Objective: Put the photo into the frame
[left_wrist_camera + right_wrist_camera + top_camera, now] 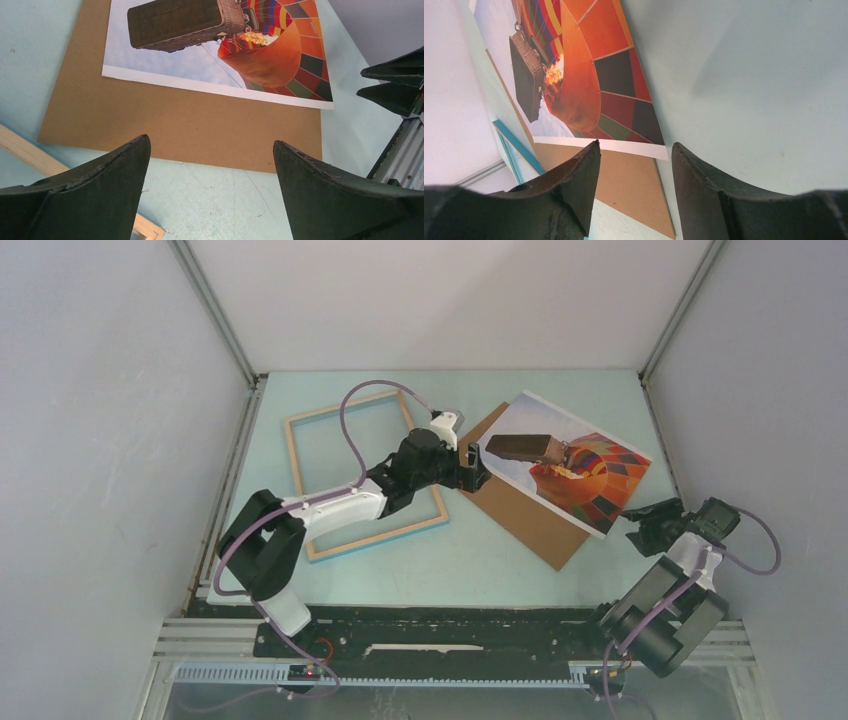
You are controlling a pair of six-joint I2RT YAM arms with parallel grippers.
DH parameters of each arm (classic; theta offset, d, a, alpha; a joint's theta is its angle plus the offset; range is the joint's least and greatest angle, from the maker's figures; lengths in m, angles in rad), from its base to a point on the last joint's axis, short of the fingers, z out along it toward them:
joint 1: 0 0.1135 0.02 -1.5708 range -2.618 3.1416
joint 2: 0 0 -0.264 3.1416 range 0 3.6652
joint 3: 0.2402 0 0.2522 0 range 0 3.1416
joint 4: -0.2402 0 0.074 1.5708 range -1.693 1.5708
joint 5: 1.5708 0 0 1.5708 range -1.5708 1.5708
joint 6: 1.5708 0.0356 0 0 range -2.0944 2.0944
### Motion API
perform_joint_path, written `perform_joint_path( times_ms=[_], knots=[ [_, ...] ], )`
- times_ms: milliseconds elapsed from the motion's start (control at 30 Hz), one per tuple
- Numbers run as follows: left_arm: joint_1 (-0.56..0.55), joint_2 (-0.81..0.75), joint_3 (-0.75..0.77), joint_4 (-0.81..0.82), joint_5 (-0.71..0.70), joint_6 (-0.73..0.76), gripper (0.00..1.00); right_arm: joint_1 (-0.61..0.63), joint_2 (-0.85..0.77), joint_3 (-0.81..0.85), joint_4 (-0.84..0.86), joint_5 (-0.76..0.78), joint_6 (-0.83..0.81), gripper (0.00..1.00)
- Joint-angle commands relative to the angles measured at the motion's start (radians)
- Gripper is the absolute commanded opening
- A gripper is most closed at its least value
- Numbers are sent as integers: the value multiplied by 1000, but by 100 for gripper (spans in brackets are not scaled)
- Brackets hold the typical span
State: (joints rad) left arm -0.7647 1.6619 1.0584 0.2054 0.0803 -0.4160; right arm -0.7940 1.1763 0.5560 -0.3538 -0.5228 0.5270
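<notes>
On flat brown board (530, 520), rectangular photo (565, 462)

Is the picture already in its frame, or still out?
Out. The photo lies face up on the brown board, beside the empty frame.

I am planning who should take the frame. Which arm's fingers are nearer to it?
Left. The left fingers hover just past the frame's right edge, at the brown board; the right fingers are far off, beyond the photo.

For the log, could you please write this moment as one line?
photo on backing board; frame empty; left gripper open; right gripper closing
</notes>
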Motion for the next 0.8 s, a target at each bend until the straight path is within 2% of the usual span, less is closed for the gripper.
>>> perform_joint_path(
  times_ms=[0, 200, 767],
  knots=[
    [0, -23, -35, 72, -8, 37, 100, -17, 59, 4, 65, -105, -51, 61],
    [0, -27, -44, 92, -5, 26, 100, -20, 161, -7, 139, -196, -27, 56],
    [5, -40, -66, 124, -17, 19, 100, -37, 282, -45, 274, -195, 1, 53]
  ],
)
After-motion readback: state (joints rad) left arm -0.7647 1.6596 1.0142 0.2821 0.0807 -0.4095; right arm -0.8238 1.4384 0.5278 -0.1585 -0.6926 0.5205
